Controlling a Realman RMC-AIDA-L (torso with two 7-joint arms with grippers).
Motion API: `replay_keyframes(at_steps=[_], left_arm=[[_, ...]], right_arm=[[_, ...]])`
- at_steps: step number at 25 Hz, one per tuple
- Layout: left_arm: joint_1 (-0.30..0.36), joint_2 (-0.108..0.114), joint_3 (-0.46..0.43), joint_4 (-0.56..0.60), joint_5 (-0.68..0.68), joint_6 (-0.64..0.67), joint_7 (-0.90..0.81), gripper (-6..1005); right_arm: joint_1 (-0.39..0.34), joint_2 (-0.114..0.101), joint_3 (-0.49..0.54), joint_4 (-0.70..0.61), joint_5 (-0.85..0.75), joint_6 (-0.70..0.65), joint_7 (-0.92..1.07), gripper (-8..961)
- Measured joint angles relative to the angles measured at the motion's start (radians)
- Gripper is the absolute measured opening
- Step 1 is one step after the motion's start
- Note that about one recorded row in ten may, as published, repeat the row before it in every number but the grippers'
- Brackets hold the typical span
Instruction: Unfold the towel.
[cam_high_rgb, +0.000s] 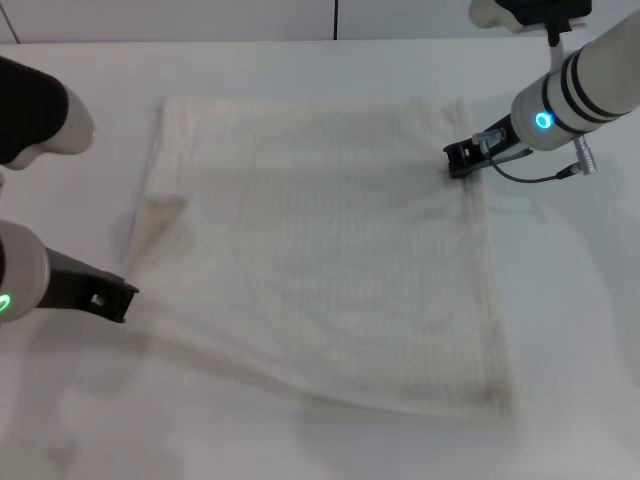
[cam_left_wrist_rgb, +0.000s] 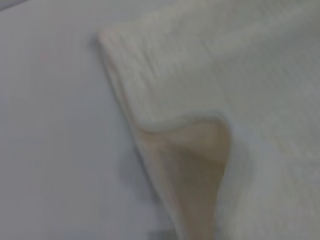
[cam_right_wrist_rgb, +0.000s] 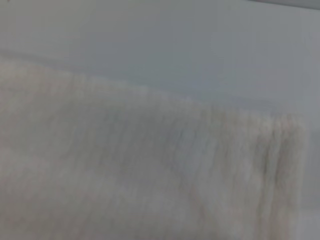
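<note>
Already mostly spread, the large cream-white, ribbed, hemmed towel (cam_high_rgb: 320, 250) lay across the middle of the white table (cam_high_rgb: 580, 330), though a small flap along its left edge (cam_high_rgb: 160, 215) was turned over, its yellower underside plain in the left wrist view (cam_left_wrist_rgb: 195, 165). The right gripper (cam_high_rgb: 462, 158), a dark tip on a white arm, rested at the towel's far right edge, seemingly touching the cloth; its fingers were nearly shut, most likely pinching the hem. The left gripper (cam_high_rgb: 118, 298) was raised above the table at the near left corner, shut on the cloth. The likely trouble, in my judgement, was that a pull from the right would leave the flap folded, even with the left gripper holding the near left corner. The near edge also looked rumpled, so a careless tug could bunch it further.
</note>
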Motion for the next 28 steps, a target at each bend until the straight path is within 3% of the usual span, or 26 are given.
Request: replay_keyframes(at_steps=[17,23,28], left_arm=[[0.027,0.001,-0.02,0.004,0.0,0.012,0.023,11],[0.011,0.002,-0.051,0.007,0.0,0.03,0.039,210],[-0.016,0.003,-0.126,0.0,0.0,0.045,0.064,397]], right_arm=[[-0.003,0.001,-0.003,-0.012,-0.001,-0.022,0.0,78],[-0.031,0.011,-0.004,-0.104,-0.001,-0.07,0.0,80],[-0.08,0.018,-0.021,-0.238,-0.001,-0.112,0.0,82]])
